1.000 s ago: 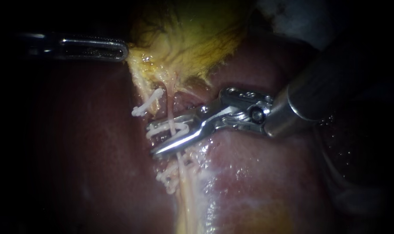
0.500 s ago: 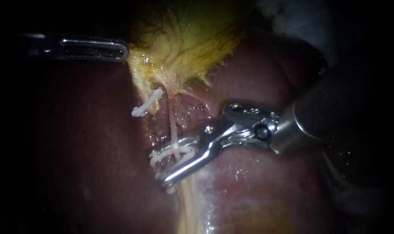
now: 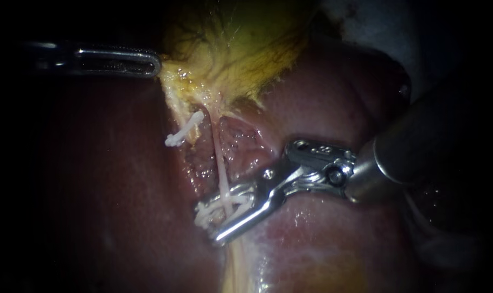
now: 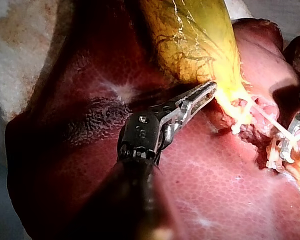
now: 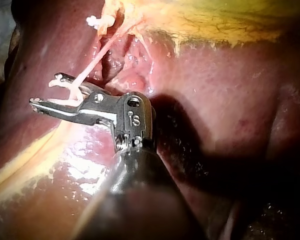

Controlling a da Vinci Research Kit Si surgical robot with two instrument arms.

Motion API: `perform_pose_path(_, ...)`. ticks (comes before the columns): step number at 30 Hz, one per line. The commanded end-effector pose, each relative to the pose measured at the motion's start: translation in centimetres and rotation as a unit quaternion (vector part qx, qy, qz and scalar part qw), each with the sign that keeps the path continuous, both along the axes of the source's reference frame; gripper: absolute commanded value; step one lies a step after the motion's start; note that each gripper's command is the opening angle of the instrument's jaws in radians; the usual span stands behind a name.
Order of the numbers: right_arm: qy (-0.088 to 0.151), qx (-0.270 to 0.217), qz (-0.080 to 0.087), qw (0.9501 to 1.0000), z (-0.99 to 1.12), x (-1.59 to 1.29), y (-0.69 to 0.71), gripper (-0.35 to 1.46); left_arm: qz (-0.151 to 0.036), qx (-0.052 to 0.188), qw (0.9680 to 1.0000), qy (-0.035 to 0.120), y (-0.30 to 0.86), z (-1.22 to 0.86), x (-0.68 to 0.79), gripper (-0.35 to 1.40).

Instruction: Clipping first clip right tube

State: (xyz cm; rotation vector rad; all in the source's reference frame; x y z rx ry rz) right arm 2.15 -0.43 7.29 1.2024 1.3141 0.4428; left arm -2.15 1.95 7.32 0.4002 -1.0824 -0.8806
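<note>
Where the right tube (image 3: 218, 160) runs pale and thin down over the liver (image 3: 110, 179), my right instrument (image 3: 208, 223) straddles it. Its hand stands apart, both jaws bearing on a white clip (image 3: 232, 202) seated between them, and the tube crosses through that clip. A second clip (image 3: 184, 129) sits off to the left, nearer the gallbladder (image 3: 246, 49) and well clear of that hand. My left instrument (image 3: 157, 62) comes in level — its hand is clamped on the yellow edge of the gallbladder, jaws close together.
</note>
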Motion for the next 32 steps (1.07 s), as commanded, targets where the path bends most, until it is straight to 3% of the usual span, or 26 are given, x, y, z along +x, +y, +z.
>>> perform_pose_path(1,0.000,0.000,0.000,1.0000,0.00,0.00,0.00,0.36,0.000,0.000,1.0000,0.000,0.00,0.00,0.00,-0.35)
perform_pose_path(4,0.000,0.000,0.000,1.0000,0.00,0.01,0.00,0.30,0.000,0.000,1.0000,0.000,0.00,0.00,0.00,-0.35)
perform_pose_path(7,-0.001,0.003,0.000,1.0000,0.01,0.00,0.01,0.11,0.000,0.000,1.0000,0.000,0.00,0.00,0.00,-0.35)
perform_pose_path(11,-0.011,0.002,0.019,0.9998,0.03,0.00,0.03,-0.11,0.000,0.000,1.0000,0.000,0.00,0.00,0.00,-0.35)
perform_pose_path(16,-0.015,0.007,0.019,0.9997,0.06,-0.01,0.05,-0.35,0.000,0.000,1.0000,0.000,0.00,0.00,0.00,-0.35)
perform_pose_path(19,-0.027,0.027,0.014,0.9992,0.08,-0.01,0.07,-0.35,0.000,0.000,1.0000,0.000,0.00,0.00,0.00,-0.35)
perform_pose_path(24,-0.046,0.015,0.003,0.9988,0.09,-0.04,0.06,-0.35,0.000,0.000,1.0000,0.000,0.00,0.00,0.00,-0.35)
perform_pose_path(32,-0.046,0.014,0.003,0.9988,0.11,-0.04,0.05,-0.35,0.000,0.000,1.0000,0.000,0.00,0.00,0.00,-0.35)
